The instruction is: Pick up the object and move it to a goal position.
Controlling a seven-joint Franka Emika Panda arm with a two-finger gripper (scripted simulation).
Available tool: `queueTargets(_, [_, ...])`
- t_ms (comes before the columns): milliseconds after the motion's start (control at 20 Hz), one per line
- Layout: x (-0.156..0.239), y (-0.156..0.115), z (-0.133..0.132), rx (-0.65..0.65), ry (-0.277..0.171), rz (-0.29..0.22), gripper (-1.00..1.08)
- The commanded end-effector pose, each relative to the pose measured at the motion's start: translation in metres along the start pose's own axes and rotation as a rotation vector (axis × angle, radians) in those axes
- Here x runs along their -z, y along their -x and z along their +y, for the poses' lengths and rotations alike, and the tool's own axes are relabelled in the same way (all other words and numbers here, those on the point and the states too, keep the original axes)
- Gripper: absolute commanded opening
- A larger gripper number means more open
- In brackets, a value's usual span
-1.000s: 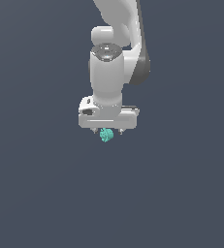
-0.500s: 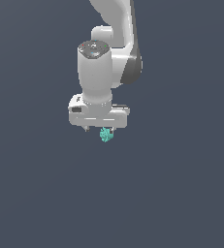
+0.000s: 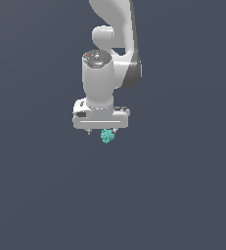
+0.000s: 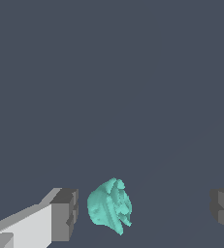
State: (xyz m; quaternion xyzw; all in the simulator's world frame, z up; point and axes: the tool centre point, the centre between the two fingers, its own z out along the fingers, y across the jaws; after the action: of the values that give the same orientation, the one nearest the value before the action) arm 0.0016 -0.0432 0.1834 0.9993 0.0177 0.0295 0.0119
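Overhead, one white arm [image 3: 109, 58] is seen reaching down from the upper edge of the exterior view, ending in one gripper [image 3: 103, 132]. One object [image 3: 107, 136] is counted: a small teal-green, knobbly lump, much smaller than the gripper body. In the exterior view it sits directly under the gripper, at the finger level, with plain dark grey background all around and no worktop edge to be made out.

In the wrist view the same object [image 4: 110, 208] is shown between two grey finger pads. One pad [image 4: 65, 214] lies just beside the object, with a thin dark gap seen between them; the other pad [image 4: 223, 210] stands well apart from it, at the frame's edge. The jaws are thus seen spread wide, far wider than the object. The object is not touched by the nearer pad. No shadow or contact surface beneath the object can be made out.
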Motion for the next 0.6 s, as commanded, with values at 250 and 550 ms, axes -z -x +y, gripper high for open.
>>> queueTargets(250, [-0.041, 0.035, -0.008, 0.152, -0.011, -0.024, 1.00])
queueTargets(550, [-0.071, 0.066, -0.016, 0.275, -0.024, -0.042, 1.00])
